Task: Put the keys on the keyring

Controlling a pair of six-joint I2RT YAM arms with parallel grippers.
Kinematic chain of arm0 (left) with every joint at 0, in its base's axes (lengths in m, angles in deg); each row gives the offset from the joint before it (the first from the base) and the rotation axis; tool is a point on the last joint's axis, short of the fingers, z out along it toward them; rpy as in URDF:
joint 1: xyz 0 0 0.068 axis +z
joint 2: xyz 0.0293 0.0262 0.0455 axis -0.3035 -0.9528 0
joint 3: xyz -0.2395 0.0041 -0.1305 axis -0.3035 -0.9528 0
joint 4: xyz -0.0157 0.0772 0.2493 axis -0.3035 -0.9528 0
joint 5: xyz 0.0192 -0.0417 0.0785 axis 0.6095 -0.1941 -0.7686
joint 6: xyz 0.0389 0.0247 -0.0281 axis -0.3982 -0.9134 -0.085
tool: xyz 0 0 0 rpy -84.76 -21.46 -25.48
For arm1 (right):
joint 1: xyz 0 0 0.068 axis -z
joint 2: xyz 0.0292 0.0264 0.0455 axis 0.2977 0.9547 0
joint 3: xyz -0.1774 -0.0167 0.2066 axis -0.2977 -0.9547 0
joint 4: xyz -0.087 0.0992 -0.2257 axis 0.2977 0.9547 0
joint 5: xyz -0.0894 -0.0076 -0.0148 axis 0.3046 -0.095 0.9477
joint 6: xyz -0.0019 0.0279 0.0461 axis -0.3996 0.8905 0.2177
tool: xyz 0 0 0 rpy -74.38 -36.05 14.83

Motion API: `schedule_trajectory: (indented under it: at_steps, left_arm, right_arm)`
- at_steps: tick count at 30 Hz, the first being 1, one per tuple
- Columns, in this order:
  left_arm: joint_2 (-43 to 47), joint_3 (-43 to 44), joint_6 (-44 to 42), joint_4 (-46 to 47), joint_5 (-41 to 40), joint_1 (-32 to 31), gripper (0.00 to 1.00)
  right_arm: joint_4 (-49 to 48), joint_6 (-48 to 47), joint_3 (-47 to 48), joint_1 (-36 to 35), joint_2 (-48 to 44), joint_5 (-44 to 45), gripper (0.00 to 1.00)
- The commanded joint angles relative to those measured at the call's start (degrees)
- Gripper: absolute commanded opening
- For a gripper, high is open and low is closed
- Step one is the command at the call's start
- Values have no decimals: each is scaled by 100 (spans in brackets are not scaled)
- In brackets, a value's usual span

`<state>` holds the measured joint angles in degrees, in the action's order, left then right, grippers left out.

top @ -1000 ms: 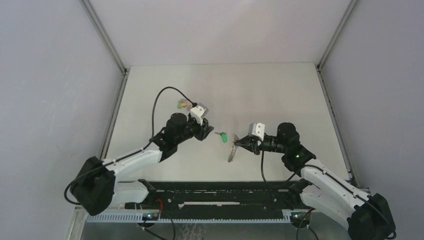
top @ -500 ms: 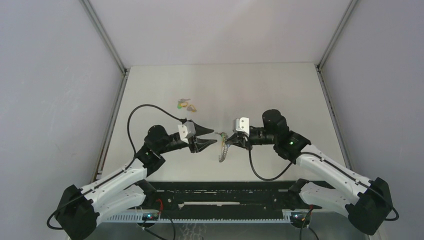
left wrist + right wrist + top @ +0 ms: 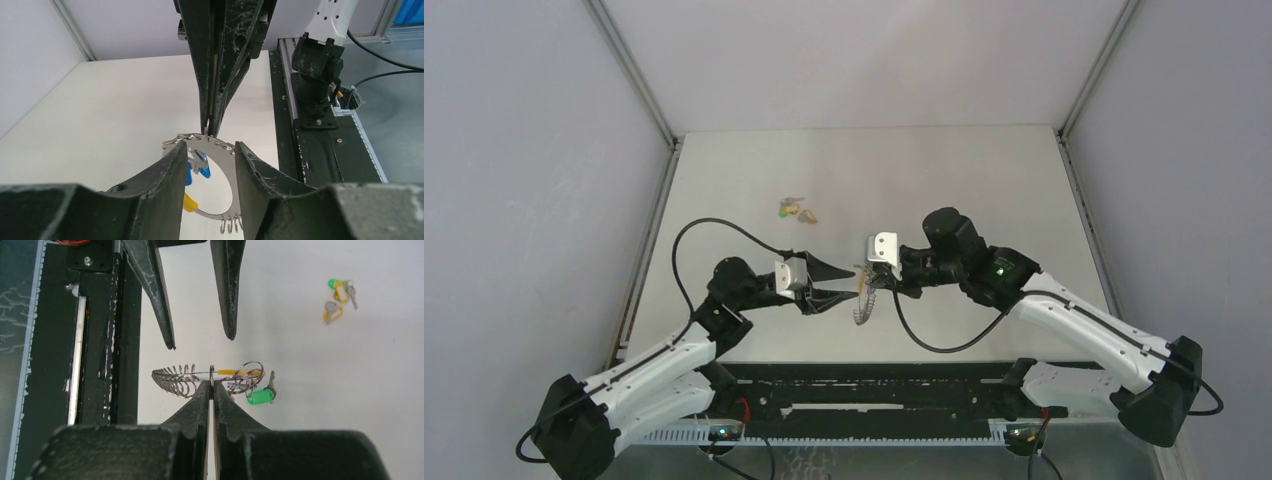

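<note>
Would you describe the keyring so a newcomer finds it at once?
Above the table, the left gripper faces the right gripper. The keyring is pinched in the latter's tips: a thin silvery ring fringed with wire loops, unlike the loose keys beyond.

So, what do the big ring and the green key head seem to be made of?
The keyring looks like bare metal, silvery and glossy: bright glints run along its thin wire loops. The green key head is probably plastic: even, saturated colour, rounded edges, a soft sheen. Its blade looks like dull grey metal.
</note>
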<state>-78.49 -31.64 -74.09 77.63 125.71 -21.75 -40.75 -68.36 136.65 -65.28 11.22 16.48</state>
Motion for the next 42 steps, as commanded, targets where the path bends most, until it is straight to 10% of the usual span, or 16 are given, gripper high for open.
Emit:
schedule_trajectory:
  at_steps: [1, 13, 42]
  left_arm:
    - [-121, -8, 109, 451, 199, -22, 43]
    - [-633, 229, 198, 521, 373, -145, 28]
    - [-686, 234, 190, 410, -313, -237, 29]
  right_arm:
    - [270, -91, 292, -135, -29, 324, 0]
    - [421, -252, 505, -289, 101, 486, 0]
    - [325, -307, 533, -495, 339, 488, 0]
